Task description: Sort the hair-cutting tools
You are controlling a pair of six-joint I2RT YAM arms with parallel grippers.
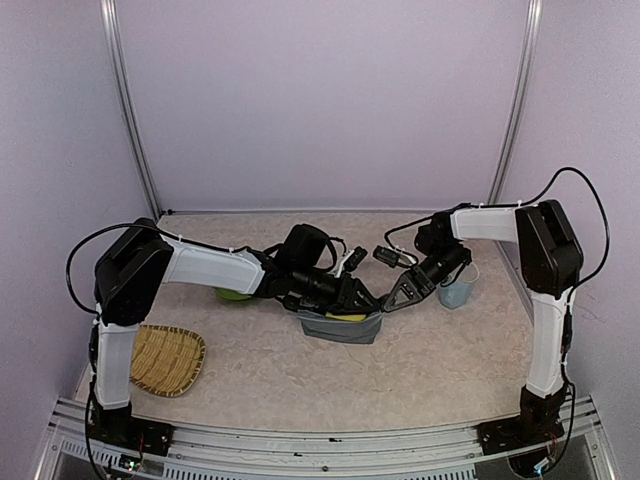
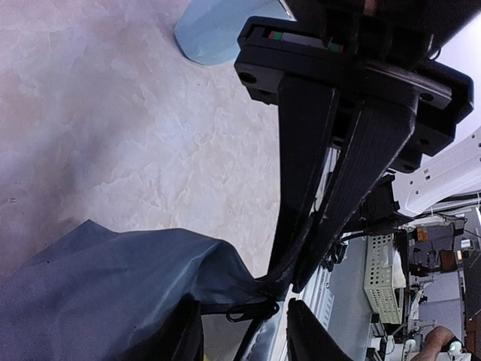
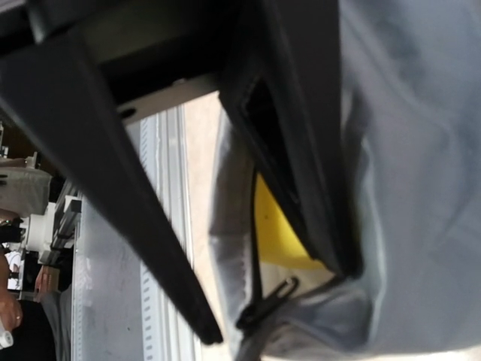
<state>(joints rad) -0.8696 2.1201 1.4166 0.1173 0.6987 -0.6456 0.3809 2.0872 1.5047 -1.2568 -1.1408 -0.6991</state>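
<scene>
No hair-cutting tools show in any view. The grey fabric pouch (image 1: 340, 330) lies at mid-table with its mouth open, and the yellow sponge (image 1: 348, 317) sits inside it. My right gripper (image 1: 388, 300) is shut on the pouch's zip edge at the right corner; in the left wrist view the right gripper (image 2: 304, 280) has its fingers pressed together there. My left gripper (image 1: 368, 299) stands open at the same corner, its fingers (image 2: 176, 335) straddling the pouch (image 2: 98, 293) rim by the zip pull (image 2: 252, 308). The right wrist view shows the sponge (image 3: 282, 233) inside the pouch (image 3: 421, 150).
A pale blue cup (image 1: 456, 293) stands right of the pouch, close to the right arm. A woven basket (image 1: 165, 360) lies at the near left. Something green (image 1: 232, 294) is half hidden behind the left forearm.
</scene>
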